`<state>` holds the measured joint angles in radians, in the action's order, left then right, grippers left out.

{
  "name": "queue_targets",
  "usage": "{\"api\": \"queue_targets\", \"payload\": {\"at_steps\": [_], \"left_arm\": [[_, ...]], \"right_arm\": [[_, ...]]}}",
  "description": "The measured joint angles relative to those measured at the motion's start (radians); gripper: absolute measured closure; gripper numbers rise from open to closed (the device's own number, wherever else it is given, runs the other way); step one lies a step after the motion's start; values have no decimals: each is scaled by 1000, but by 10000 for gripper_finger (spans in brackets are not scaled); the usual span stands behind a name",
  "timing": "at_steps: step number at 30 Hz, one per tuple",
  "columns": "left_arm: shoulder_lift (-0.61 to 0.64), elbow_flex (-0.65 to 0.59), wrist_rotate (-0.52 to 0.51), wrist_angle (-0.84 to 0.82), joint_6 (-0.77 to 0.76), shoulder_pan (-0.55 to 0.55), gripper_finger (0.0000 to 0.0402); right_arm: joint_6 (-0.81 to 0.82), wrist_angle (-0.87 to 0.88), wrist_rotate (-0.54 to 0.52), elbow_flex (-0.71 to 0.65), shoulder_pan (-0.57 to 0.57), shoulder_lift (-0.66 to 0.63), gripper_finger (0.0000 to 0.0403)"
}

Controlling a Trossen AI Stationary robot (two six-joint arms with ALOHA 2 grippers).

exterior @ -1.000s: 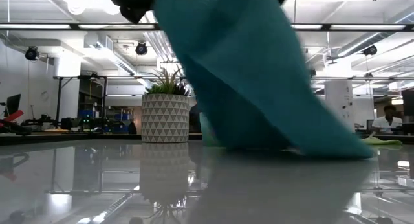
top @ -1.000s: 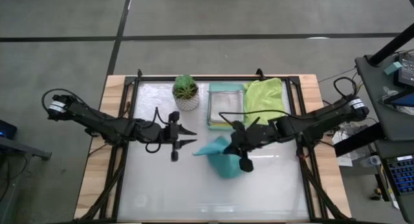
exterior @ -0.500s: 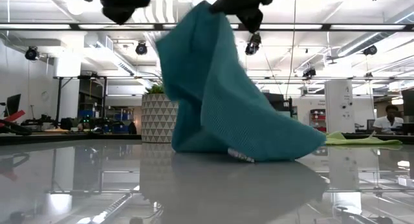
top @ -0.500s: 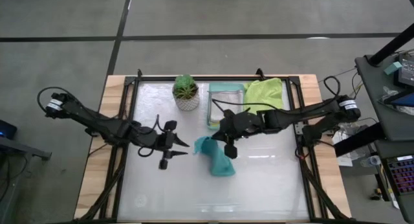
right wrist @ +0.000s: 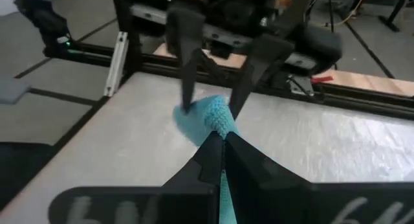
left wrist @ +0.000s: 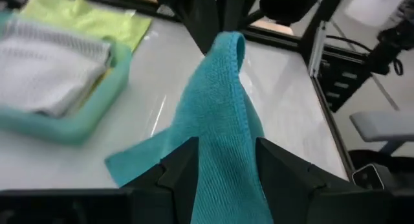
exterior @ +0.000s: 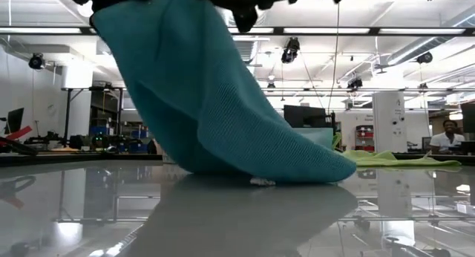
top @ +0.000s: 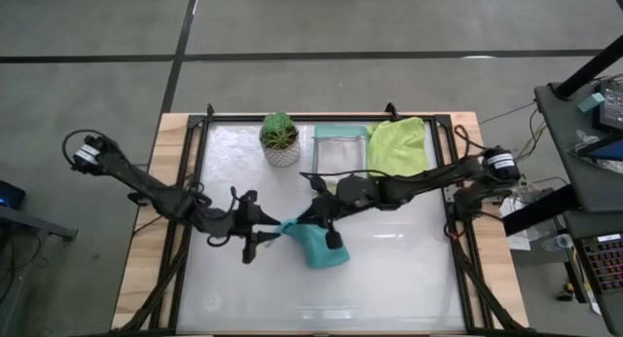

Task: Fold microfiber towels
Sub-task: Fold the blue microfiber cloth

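Near the bench's (top: 234, 288) middle, the right hand (top: 313, 213), clenched on the teal towel's (top: 321, 247) raised corner, has carried it leftward to the left hand (top: 265, 234), whose parted fingers now straddle the cloth, probably setting up a handover for folding.

Teal towel (exterior: 223, 108) draped onto glossy table (exterior: 111, 212)

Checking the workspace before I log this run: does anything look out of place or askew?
Only the lime green towel: it lies rumpled beside the mint tray, one edge reaching the table frame. The teal towel hangs mid-fold, pinched by the right pincer, with the left pincer open around it. Nothing looks spilled or damaged.
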<state>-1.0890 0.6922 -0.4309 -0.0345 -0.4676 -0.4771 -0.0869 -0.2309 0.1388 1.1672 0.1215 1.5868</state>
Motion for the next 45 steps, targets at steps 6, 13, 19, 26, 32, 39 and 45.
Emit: {"api": "queue_targets", "payload": {"at_steps": [6,13,19,26,32,39,45], "left_arm": [[-91,6,-49,-4,-173,-54,264],[-161,68,-89,-101,-209,-102,265],[-191,152,-164,-242,-210,-154,265],[-212,186,-290,-359,-200,-191,265],[-218,187,-327,-386,-208,-192,265],[-214,199,-238,-407,-330,-214,265],[-221,190,-243,-488,-468,-239,265]], "right_arm": [[4,-73,0,0,-2,75,394],[88,-99,0,0,-2,91,394],[129,-107,0,-5,17,94,394],[139,-130,-1,-9,23,112,394],[153,-145,-9,-9,22,119,394],[237,-144,-241,-9,22,119,394],[269,-127,-297,-10,22,119,394]]}}
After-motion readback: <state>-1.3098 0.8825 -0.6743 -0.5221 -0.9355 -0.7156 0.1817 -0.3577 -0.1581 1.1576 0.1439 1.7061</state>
